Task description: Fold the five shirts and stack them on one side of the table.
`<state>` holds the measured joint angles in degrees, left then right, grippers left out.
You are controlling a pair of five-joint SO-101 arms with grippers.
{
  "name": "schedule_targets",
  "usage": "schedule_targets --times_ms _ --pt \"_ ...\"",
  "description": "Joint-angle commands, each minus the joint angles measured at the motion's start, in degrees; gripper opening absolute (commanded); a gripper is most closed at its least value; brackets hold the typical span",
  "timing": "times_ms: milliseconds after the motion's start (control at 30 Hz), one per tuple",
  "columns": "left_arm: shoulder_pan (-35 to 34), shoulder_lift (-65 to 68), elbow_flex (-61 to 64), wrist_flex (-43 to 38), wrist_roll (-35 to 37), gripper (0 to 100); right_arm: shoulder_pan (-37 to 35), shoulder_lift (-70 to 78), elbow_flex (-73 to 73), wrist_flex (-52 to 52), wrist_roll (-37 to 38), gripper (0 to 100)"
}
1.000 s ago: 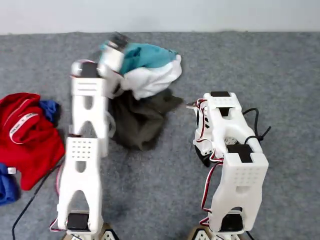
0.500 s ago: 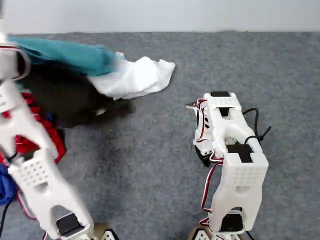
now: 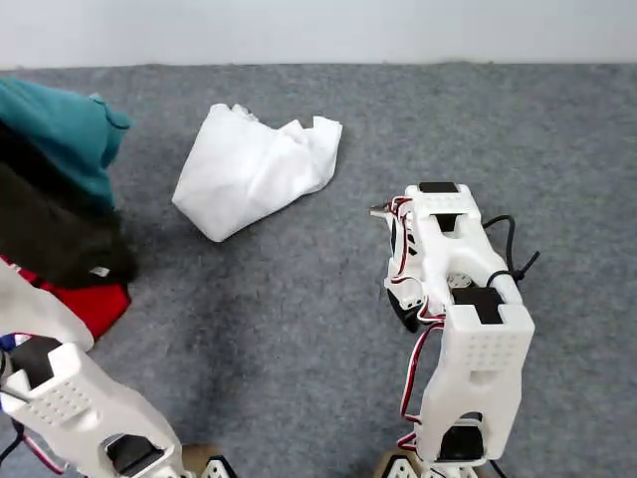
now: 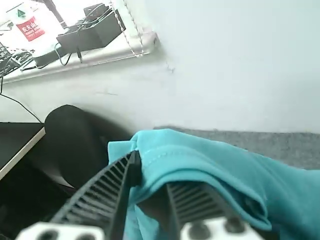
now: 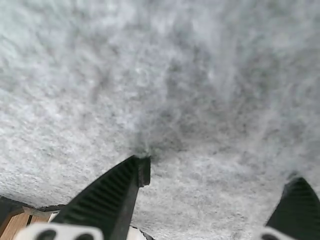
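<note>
My left gripper [image 4: 150,195] is shut on a teal shirt [image 4: 210,170], with the cloth bunched between its black fingers [image 4: 107,192]. In the high view the teal shirt [image 3: 60,129] hangs at the far left edge. A dark shirt [image 3: 55,234] droops below it, over a red shirt [image 3: 95,304]. A crumpled white shirt [image 3: 257,171] lies alone on the grey table [image 3: 299,319], back centre-left. My right gripper [image 5: 215,190] is open just above bare grey surface, holding nothing. The right arm [image 3: 458,299] sits folded at the right.
The left arm's white body [image 3: 70,408] fills the front left corner. A light wall [image 3: 318,30] runs along the table's back edge. Past the table's end, the left wrist view takes in a dark rounded object [image 4: 75,145] and a white ledge with cables.
The left arm swung far to the left, carrying the teal and dark shirts to the table's left edge. The white shirt dropped out and stayed on the table. The right arm kept still.
</note>
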<state>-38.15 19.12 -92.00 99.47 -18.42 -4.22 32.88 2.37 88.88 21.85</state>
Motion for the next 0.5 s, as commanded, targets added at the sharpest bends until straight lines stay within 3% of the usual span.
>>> schedule_targets --times_ms 0,100,300,467 --pt "-0.6 -1.8 2.5 1.1 -0.2 2 0.2 0.7 1.1 -2.5 0.0 39.8" --pt "-3.3 -0.7 12.3 1.1 -0.2 3 0.2 0.7 1.1 -2.5 0.0 39.8" --pt "-7.1 2.0 33.3 0.9 -0.6 19 0.2 0.7 1.1 -2.5 0.0 39.8" --pt "-8.3 2.2 34.8 0.9 -0.6 21 0.2 0.7 1.1 -2.5 0.0 39.8"
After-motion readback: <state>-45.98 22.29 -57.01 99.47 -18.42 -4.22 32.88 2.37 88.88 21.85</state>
